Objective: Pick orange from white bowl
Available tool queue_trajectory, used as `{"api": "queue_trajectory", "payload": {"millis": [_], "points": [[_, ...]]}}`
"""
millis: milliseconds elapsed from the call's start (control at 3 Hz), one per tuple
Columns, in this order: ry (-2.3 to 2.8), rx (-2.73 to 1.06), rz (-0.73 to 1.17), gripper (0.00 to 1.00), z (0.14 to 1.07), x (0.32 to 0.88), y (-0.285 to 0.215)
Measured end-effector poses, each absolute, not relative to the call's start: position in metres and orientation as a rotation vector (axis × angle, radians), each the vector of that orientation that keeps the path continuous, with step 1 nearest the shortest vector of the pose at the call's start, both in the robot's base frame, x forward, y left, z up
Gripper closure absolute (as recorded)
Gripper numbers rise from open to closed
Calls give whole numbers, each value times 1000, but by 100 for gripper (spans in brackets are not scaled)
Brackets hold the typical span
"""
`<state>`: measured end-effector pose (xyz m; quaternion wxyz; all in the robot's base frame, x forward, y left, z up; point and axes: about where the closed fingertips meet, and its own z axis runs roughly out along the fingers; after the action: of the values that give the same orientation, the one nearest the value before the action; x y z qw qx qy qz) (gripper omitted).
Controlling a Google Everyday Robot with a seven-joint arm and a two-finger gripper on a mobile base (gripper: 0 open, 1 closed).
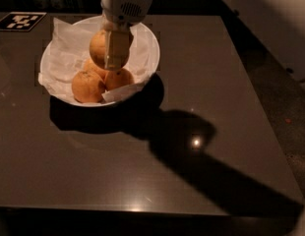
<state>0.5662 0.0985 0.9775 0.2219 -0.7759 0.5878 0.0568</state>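
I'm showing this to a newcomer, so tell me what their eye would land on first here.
The gripper, upper left of centre, shut on the orange over the white bowl, draws the eye first. Other oranges lie on the paper lining below it, and a long dark shadow runs across the table toward the lower right.
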Motion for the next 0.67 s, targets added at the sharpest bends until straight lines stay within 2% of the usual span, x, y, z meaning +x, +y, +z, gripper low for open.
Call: {"api": "queue_trajectory", "payload": {"millis": [333,667], "points": [[1578,-2105,197,100,995,533,75],[1553,-2059,195,100,1019,477,43]]}}
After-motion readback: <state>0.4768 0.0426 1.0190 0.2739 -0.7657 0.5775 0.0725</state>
